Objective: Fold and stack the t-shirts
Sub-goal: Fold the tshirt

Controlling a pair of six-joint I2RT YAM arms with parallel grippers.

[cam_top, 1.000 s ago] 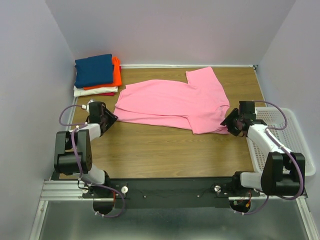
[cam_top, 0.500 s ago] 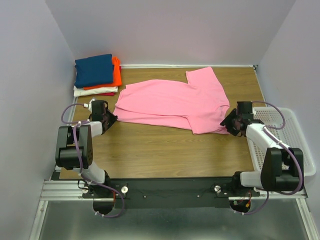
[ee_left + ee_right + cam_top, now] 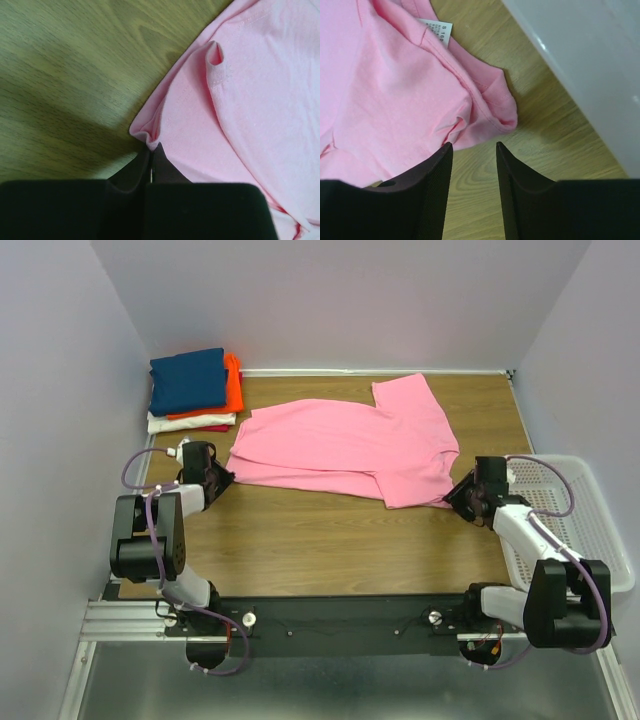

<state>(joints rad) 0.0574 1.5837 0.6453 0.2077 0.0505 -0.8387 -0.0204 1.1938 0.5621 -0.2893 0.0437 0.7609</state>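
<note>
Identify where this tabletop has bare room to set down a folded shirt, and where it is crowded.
Free: the wood strip between the pink t-shirt and the arm bases; a smaller patch between its far sleeve and the folded stack. Crowded: around the left gripper, the right gripper and the basket.

Five t-shirts (image 3: 190,382): one pink t-shirt (image 3: 340,445) (spread out), four stacked; one basket (image 3: 600,540); two arms (image 3: 150,530).
</note>
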